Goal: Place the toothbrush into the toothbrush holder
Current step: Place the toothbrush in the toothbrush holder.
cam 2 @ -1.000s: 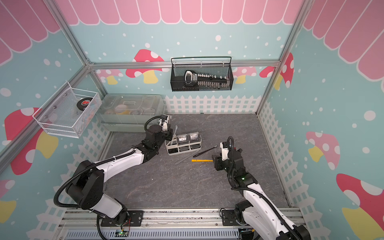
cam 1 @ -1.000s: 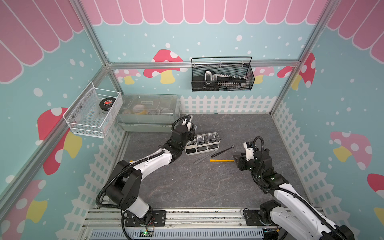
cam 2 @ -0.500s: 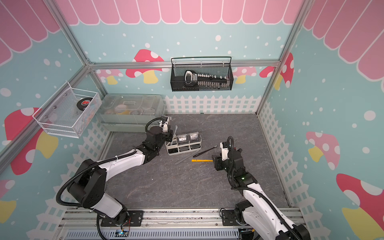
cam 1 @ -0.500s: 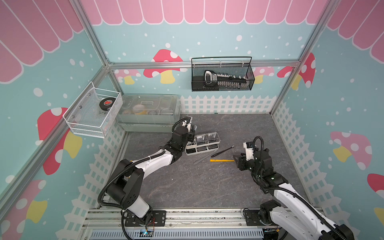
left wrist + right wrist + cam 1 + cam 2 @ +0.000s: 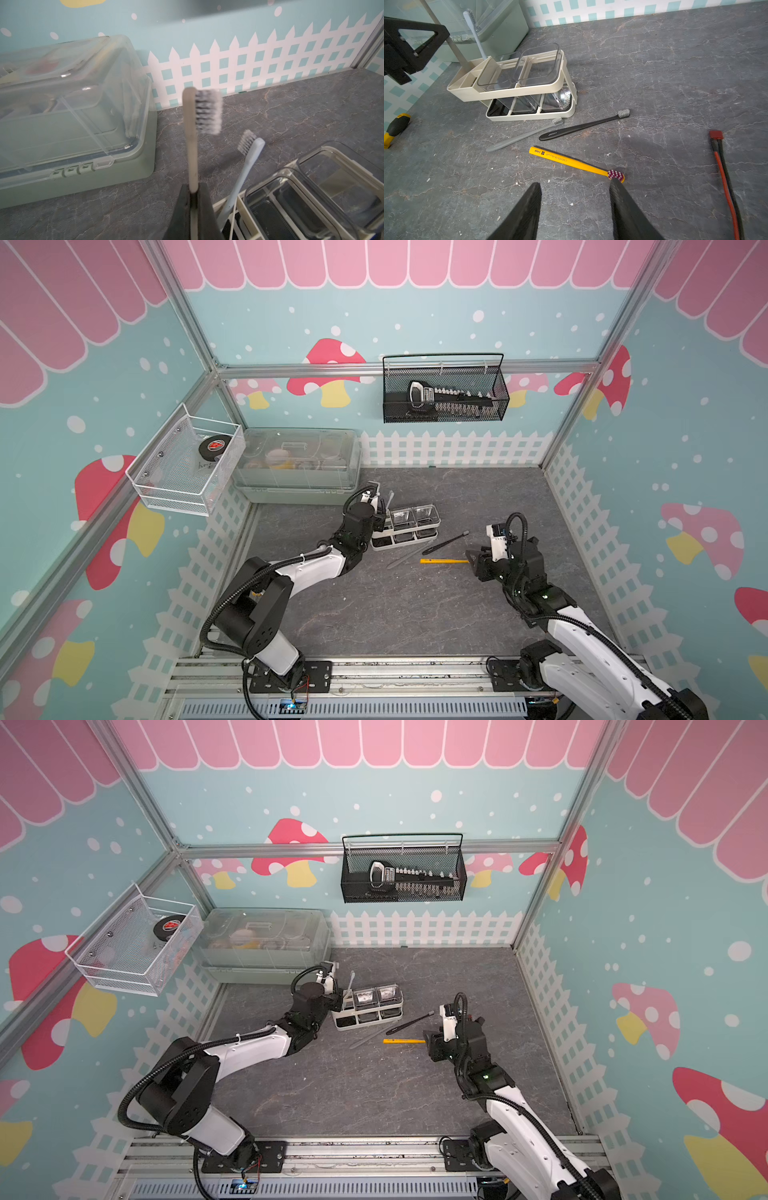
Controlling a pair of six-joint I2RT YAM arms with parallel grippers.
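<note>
My left gripper (image 5: 193, 187) is shut on a beige toothbrush (image 5: 192, 145), held upright with its bristles on top. It stands at the slotted end of the off-white toothbrush holder (image 5: 405, 526) (image 5: 517, 91). In the right wrist view the handle's lower end (image 5: 463, 60) meets the holder's rim; whether it is inside a slot I cannot tell. A light blue toothbrush (image 5: 247, 162) stands in the slotted section. My right gripper (image 5: 575, 187) (image 5: 473, 562) is open well above the table, beside the head of a yellow toothbrush (image 5: 571, 162).
A black toothbrush (image 5: 583, 126) and a grey one (image 5: 525, 135) lie in front of the holder. A clear-lidded grey-green box (image 5: 295, 466) sits behind the left gripper. A red-and-black cable (image 5: 724, 176) and a yellow-black screwdriver (image 5: 394, 128) lie on the table.
The left gripper with the beige toothbrush has shifted only slightly at the holder's end. The right arm has not moved.
</note>
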